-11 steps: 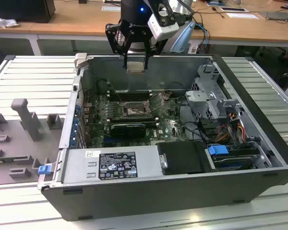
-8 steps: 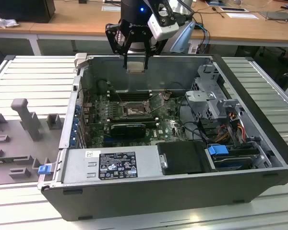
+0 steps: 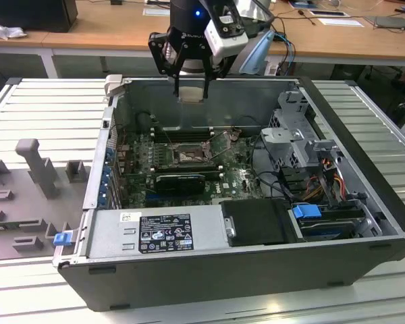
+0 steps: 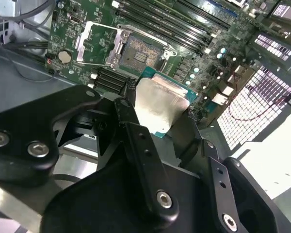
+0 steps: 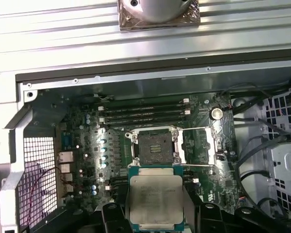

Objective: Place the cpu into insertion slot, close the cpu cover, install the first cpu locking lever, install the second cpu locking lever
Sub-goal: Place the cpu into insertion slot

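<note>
Gripper [image 4: 161, 108] links of matt black metal, studded with bright screw heads, fill the foreground of the second wrist view. Its two fingers are pressed against opposite edges of the cpu [image 5: 155, 196], which they pinch flat between them. The cpu is a thin square chip with a dull silvery-grey lid, lightly mottled, and a narrow green rim showing at its border. It is held in the air above the open computer case [image 3: 209, 270], apart from the board and touching nothing but the fingers. The first step is judged to be in hand: the chip is carried and not yet seated. The insertion slot [image 5: 155, 147] lies bare, a black-rimmed square with a dark, finely grained contact bed. The green circuit board [image 5: 203, 194] surrounds it, and the long black memory slots [image 5: 145, 114] lie just beside it. The cpu cover [image 4: 81, 43], a thin bright metal frame with a large square window, lies swung open beside the socket, so the later steps are not begun. In judgement, seating the chip calls for squaring it to the socket rim and lowering it level and gently, since the contact bed looks delicate.
</note>
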`<act>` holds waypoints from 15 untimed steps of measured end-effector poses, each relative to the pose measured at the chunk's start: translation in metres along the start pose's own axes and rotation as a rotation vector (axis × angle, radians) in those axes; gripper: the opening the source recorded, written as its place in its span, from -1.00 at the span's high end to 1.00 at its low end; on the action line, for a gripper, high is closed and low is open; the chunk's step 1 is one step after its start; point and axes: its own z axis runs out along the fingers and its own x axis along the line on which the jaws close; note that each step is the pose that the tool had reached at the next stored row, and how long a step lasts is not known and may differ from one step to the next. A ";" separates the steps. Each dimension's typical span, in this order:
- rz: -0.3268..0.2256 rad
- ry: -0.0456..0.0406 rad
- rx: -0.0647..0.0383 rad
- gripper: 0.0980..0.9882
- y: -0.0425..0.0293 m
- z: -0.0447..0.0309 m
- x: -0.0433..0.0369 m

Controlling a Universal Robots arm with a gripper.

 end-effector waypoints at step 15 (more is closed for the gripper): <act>0.194 -0.0187 0.005 0.03 -0.0004 0.0038 -0.0002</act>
